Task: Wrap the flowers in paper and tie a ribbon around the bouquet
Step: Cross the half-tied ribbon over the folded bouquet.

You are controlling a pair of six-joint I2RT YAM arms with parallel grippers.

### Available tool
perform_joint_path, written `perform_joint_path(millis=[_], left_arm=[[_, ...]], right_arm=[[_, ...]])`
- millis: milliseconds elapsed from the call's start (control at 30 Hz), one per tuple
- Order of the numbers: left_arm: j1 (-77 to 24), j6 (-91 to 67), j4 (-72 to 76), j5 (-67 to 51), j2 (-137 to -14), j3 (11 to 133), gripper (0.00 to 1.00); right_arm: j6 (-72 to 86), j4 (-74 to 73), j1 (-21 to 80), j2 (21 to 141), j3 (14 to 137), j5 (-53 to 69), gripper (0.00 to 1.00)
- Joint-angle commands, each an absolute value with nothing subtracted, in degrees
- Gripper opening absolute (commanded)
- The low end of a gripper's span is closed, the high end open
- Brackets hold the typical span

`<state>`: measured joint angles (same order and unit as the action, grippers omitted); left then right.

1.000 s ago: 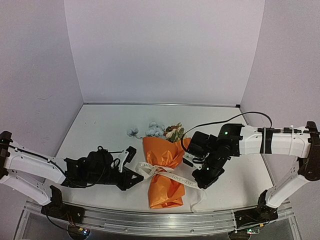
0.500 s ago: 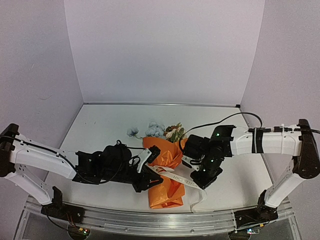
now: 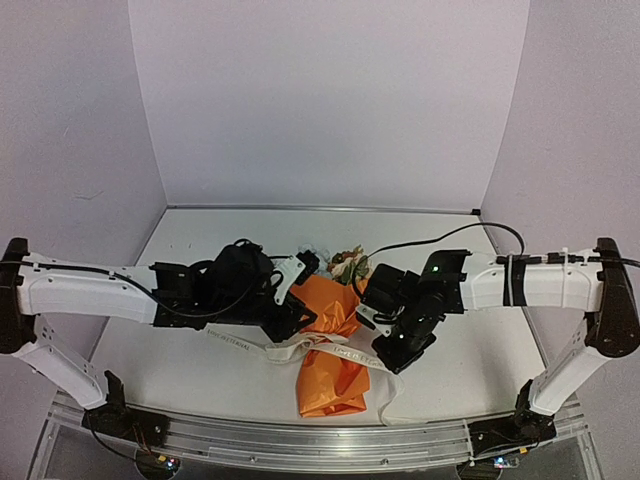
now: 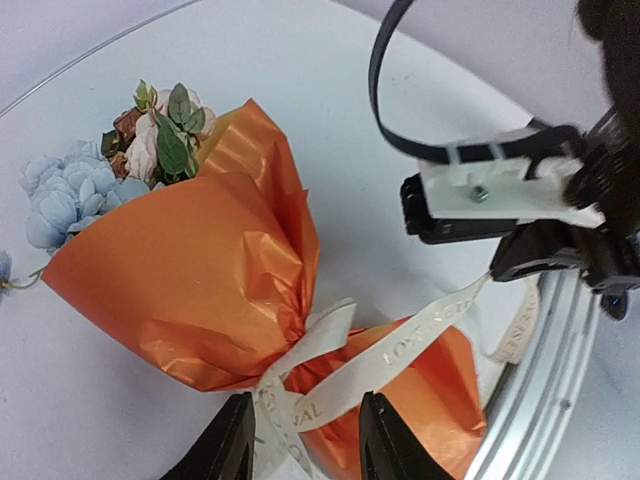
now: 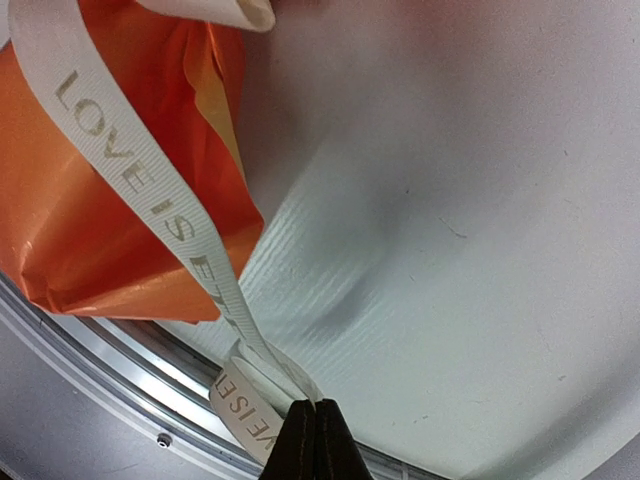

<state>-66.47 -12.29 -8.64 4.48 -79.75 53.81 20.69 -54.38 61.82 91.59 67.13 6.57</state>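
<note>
1. Starting at the left gripper [image 4: 305, 447], we find its jaws parted, straddling the ribbon [image 4: 405, 345] where it cinches the bouquet [image 4: 200, 270]. We cannot tell whether either pad touches the ribbon.
2. Just beyond those fingertips, the bouquet's wide end fans away from the hand. Its narrow tail lies off to the right of the fingers.
3. Our right gripper [image 5: 315, 440] is clamped tight on the ribbon, which runs taut from the fingertips away to the bouquet's waist. A slack loop of ribbon lies just beside them.
4. The paper [image 4: 230, 200] is bright orange and crinkly, pinched at the waist, with a pale yellow lining showing at one edge.
5. The flowers [image 4: 75, 195] show at the wide end, farthest from the left gripper: pale blue blooms, then cream-brown ones with green leaves.
6. The bouquet lies flat on the white table [image 4: 350, 110], between our two grippers.
</note>
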Motion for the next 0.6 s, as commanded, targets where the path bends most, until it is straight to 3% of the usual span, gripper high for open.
perform_joint_path(millis=[0, 567], left_arm=[[-65.15, -1.76, -16.54, 1.46, -87.22, 60.37, 0.35], [-64.58, 4.96, -20.42, 1.41, -98.56, 68.39, 0.34]], right_arm=[[22.80, -47.84, 62.04, 89.78, 64.81, 4.32, 0.00], [24.00, -45.04, 62.00, 87.79, 61.44, 4.04, 0.00]])
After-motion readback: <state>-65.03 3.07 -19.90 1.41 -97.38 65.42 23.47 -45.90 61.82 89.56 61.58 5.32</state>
